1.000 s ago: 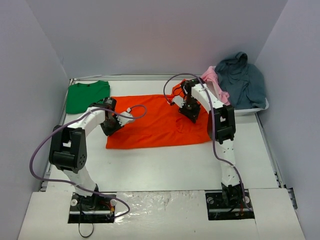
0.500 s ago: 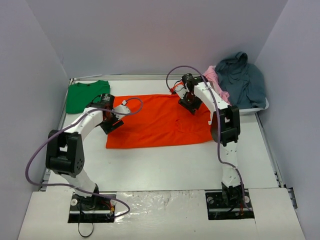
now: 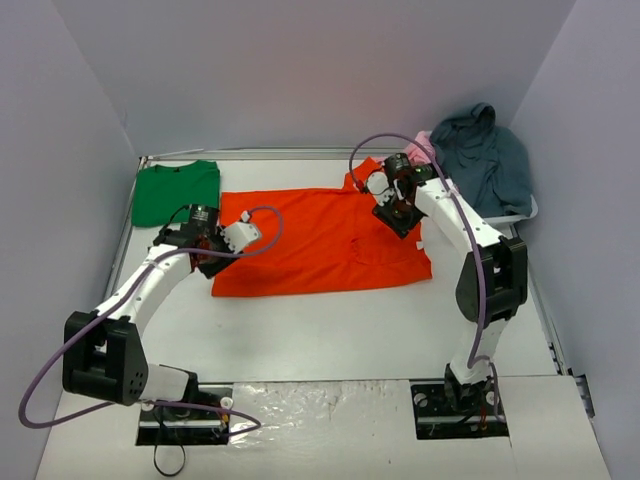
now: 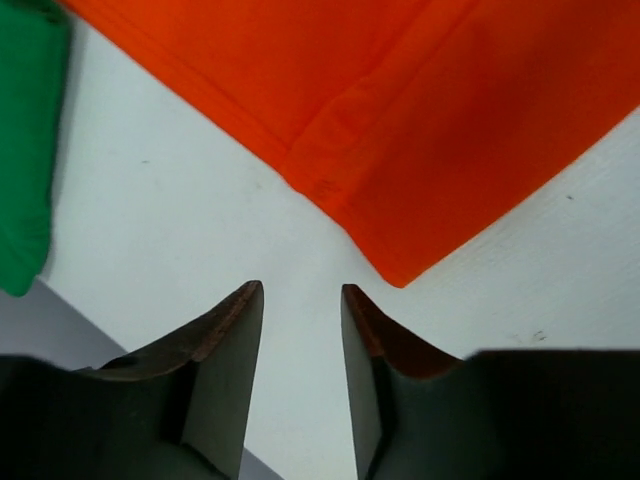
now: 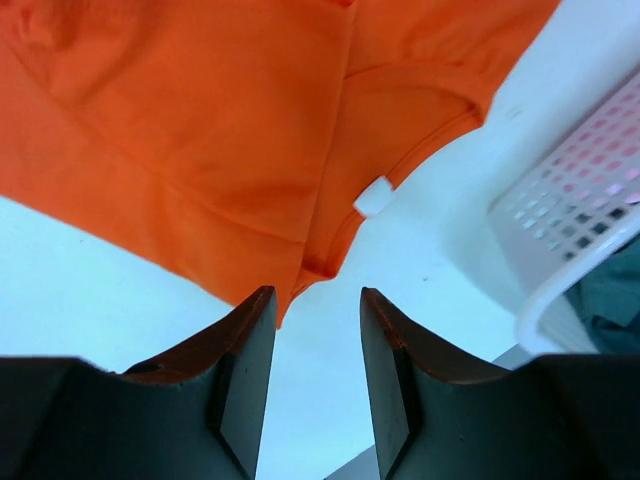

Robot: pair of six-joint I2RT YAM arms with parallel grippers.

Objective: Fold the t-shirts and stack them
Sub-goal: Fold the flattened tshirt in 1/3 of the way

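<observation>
The orange t-shirt (image 3: 320, 240) lies flattened into a broad band across the middle of the table (image 3: 330, 330), with the green t-shirt (image 3: 176, 192) already folded in the far-left corner. The fold looks about midway, and the next move likely calls for a fresh pinch at both short ends. The left gripper (image 4: 300, 295) hovers part-open and empty just off the shirt's left corner. The right gripper (image 5: 318, 295), likewise part-open and empty, hangs over the collar end near the laundry basket (image 5: 580, 230).

Left tool (image 4: 300, 292) and right tool (image 5: 316, 292) hover low — jaws parted, empty.
</observation>
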